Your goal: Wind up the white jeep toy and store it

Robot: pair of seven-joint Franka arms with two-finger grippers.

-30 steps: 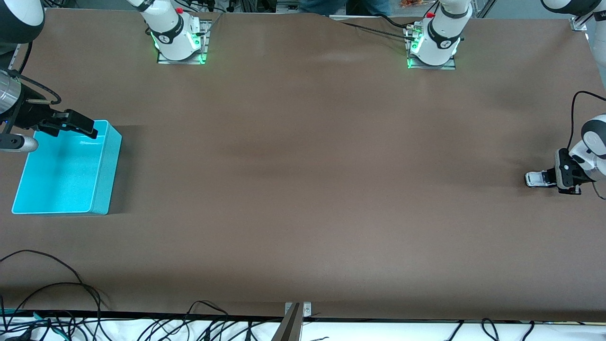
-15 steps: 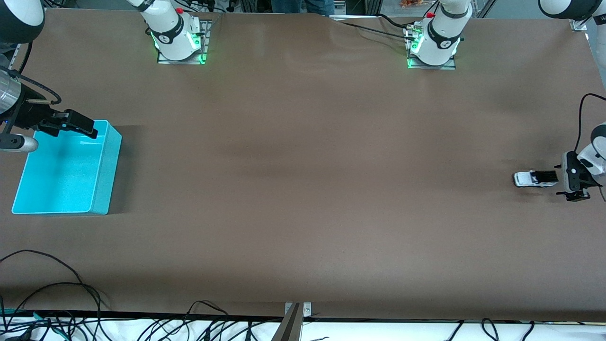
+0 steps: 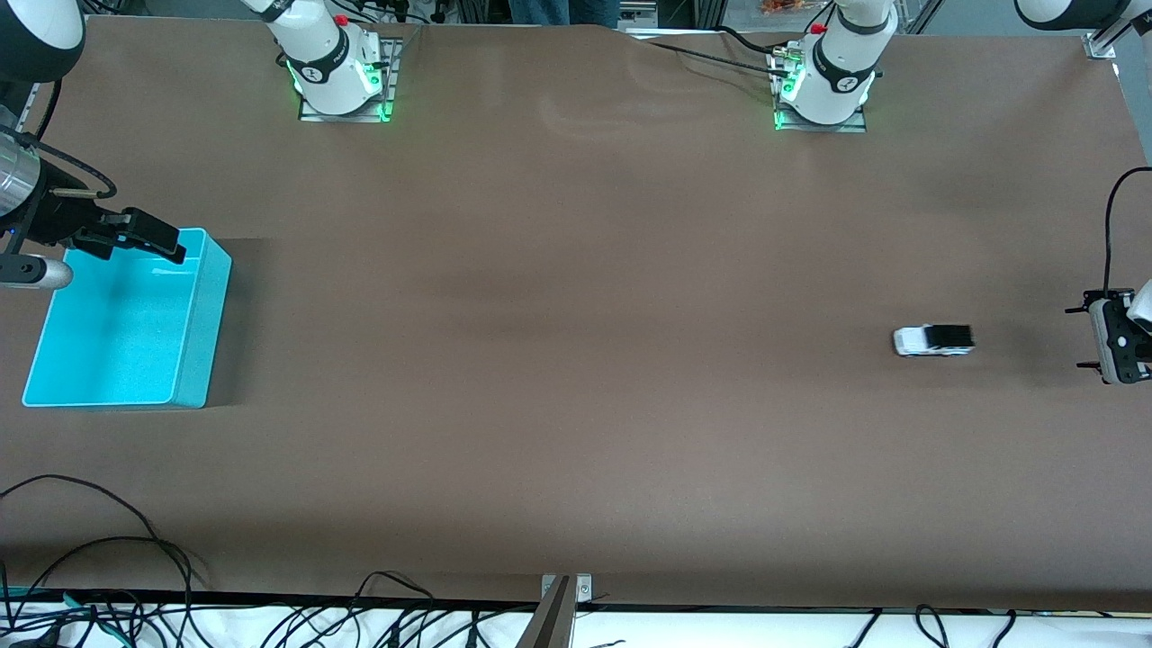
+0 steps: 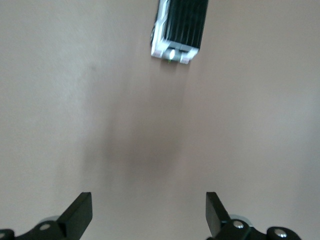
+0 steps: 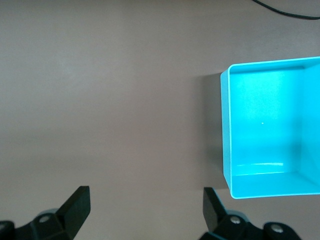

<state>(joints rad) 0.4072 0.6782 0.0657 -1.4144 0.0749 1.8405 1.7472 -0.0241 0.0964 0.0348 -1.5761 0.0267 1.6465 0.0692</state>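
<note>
The white jeep toy [image 3: 933, 340], white with a black rear section, stands free on the brown table toward the left arm's end. It also shows in the left wrist view [image 4: 180, 30]. My left gripper [image 3: 1080, 338] is open and empty, apart from the jeep, closer to the table's end than it. Its fingers [image 4: 80, 212] stand wide apart over bare table. The cyan bin [image 3: 202, 315] sits at the right arm's end and holds nothing. My right gripper [image 3: 162, 241] waits open and empty over the bin's rim that is farthest from the front camera. The right wrist view shows the bin [image 5: 226, 130].
Both arm bases [image 3: 337, 81] [image 3: 823, 90] stand along the table's edge farthest from the front camera. Loose black cables [image 3: 108, 558] lie along the table's near edge. A black cable [image 3: 1111, 225] hangs by the left gripper.
The left gripper let go of the jeep and drew back toward its end of the table. The jeep rolled toward the right arm's end. The right arm has not moved.
</note>
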